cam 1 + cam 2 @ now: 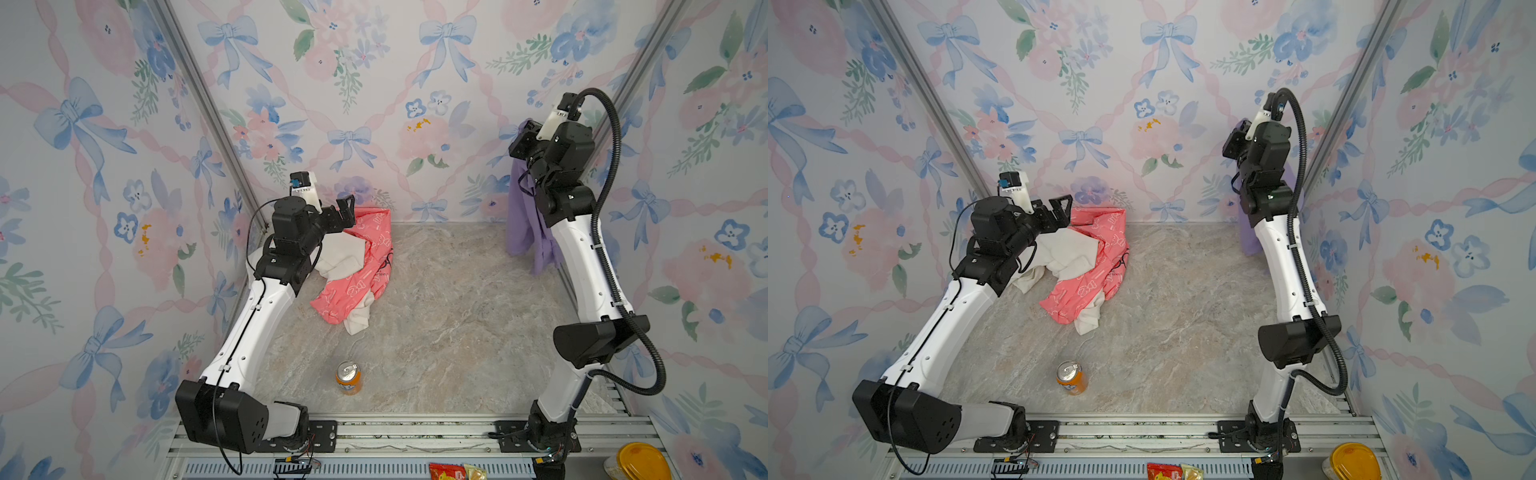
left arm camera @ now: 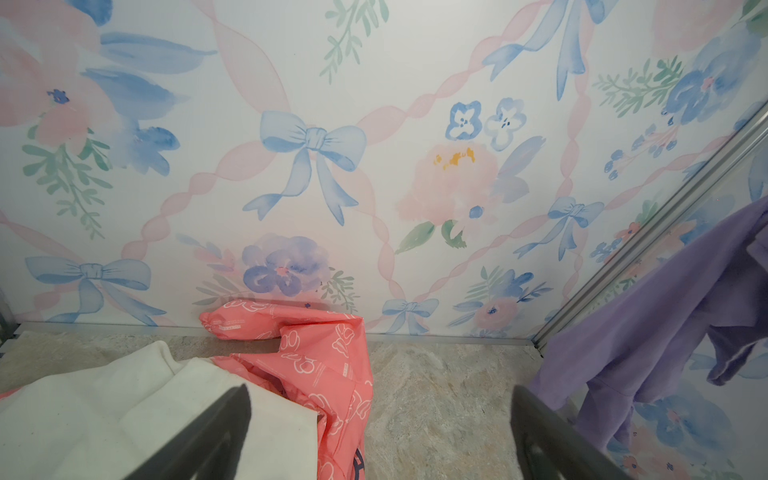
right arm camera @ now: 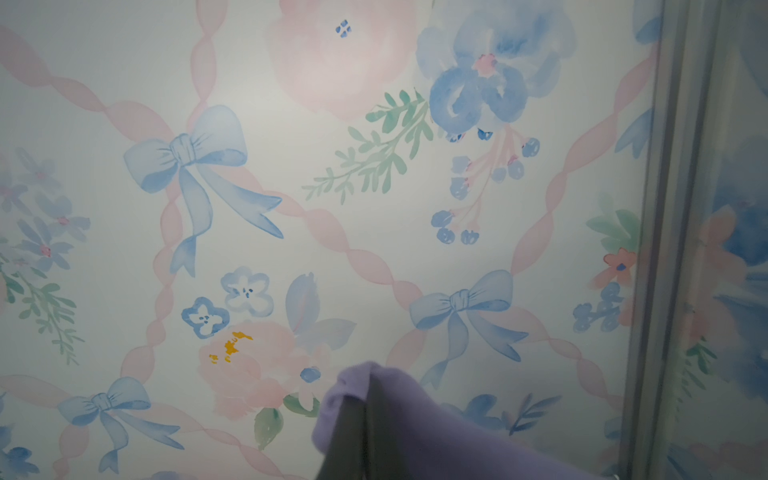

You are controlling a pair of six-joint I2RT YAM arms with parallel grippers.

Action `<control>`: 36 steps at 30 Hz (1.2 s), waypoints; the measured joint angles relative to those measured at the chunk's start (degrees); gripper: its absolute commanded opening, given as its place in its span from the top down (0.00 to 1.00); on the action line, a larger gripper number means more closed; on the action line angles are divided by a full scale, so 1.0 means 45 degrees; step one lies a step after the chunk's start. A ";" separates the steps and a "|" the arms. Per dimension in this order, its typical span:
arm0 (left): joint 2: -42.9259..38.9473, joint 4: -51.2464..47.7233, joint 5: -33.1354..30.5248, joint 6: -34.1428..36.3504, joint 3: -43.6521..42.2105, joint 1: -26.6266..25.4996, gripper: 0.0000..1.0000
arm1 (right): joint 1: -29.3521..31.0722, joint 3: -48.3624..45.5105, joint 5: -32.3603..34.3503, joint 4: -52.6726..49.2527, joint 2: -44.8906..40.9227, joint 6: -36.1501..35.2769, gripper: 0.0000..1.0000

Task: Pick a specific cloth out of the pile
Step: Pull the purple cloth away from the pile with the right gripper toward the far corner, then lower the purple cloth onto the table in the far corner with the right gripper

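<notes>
The lavender-purple cloth (image 1: pixel 521 220) hangs high at the back right, clear of the floor. My right gripper (image 1: pixel 521 133) is shut on its top edge. In the right wrist view the cloth (image 3: pixel 415 436) drapes over the closed right gripper (image 3: pixel 368 395). The pile (image 1: pixel 357 270) lies at the back left: a coral-pink bow-print cloth (image 1: pixel 370 262) over a white cloth (image 1: pixel 338 257). My left gripper (image 1: pixel 347 208) hovers open high above the pile's back end. In the left wrist view the left gripper (image 2: pixel 380 395) has nothing between its fingers, with the white cloth (image 2: pixel 104 399) below and the lavender cloth (image 2: pixel 665 332) far off.
An orange drink can (image 1: pixel 348 377) stands near the front of the marble floor (image 1: pixel 449 332). Floral walls close in the back and both sides. A yellow-lidded container (image 1: pixel 638 461) and snack packets (image 1: pixel 451 471) sit beyond the front rail (image 1: pixel 415 432).
</notes>
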 measured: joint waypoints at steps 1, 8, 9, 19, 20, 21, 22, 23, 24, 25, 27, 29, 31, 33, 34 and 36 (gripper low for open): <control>0.0029 0.0049 0.0000 0.0000 0.0000 0.0000 0.02 | -0.0073 0.0000 -0.0058 -0.0068 0.0107 -0.0039 1.00; 0.0204 0.0194 0.0010 0.0005 0.0000 0.0000 0.02 | -0.0578 0.0000 -0.0559 -0.0962 0.0636 -0.0146 1.00; 0.0214 0.0219 0.0010 0.0010 0.0000 0.0000 0.02 | -0.0617 0.0000 -0.0617 -0.1054 0.0670 -0.0151 1.00; 0.0248 0.0277 0.0010 0.0151 0.0000 0.0000 0.02 | -0.0729 0.0000 -0.1151 -0.1447 0.0782 -0.0350 1.00; 0.0248 0.0277 0.0010 0.0155 0.0000 0.0000 0.02 | -0.0733 0.0000 -0.1185 -0.1477 0.0782 -0.0418 1.00; 0.0248 0.0277 0.0010 0.0155 -0.0010 0.0000 0.02 | -0.0743 0.0000 -0.1185 -0.1511 0.0792 -0.0471 1.00; 0.0243 0.0282 0.0010 0.0155 -0.0039 0.0000 0.02 | -0.0758 0.0000 -0.1185 -0.1583 0.0792 -0.0529 1.00; 0.0243 0.0296 0.0010 0.0155 -0.0073 0.0000 0.02 | -0.0797 -0.0005 -0.1180 -0.1661 0.0792 -0.0573 1.00; 0.0243 0.0311 0.0010 0.0155 -0.0102 0.0000 0.02 | -0.0835 -0.0039 -0.1171 -0.1719 0.0792 -0.0612 1.00; 0.0238 0.0325 0.0010 0.0155 -0.0146 0.0000 0.02 | -0.0908 -0.0151 -0.1146 -0.1734 0.0782 -0.0622 1.00; 0.0228 0.0355 0.0010 0.0170 -0.0238 0.0000 0.02 | -0.1093 -0.0559 -0.1030 -0.1744 0.0714 -0.0680 1.00; 0.0209 0.0359 0.0010 0.0238 -0.0335 0.0000 0.02 | -0.1345 -0.1273 -0.0821 -0.1768 0.0583 -0.0767 1.00; 0.0136 0.0355 0.0005 0.0253 -0.0457 0.0000 0.02 | -0.1598 -0.2074 -0.0583 -0.1846 0.0408 -0.0869 1.00; 0.0034 0.0359 0.0005 0.0253 -0.0568 0.0000 0.02 | -0.1836 -0.2895 -0.0393 -0.1938 0.0189 -0.0957 1.00; -0.0024 0.0359 0.0005 0.0253 -0.0622 0.0000 0.02 | -0.1933 -0.3322 -0.0291 -0.1982 0.0053 -0.0996 1.00; -0.0107 0.0355 0.0005 0.0257 -0.0685 0.0000 0.02 | -0.2113 -0.4187 -0.0121 -0.2059 -0.0296 -0.1039 1.00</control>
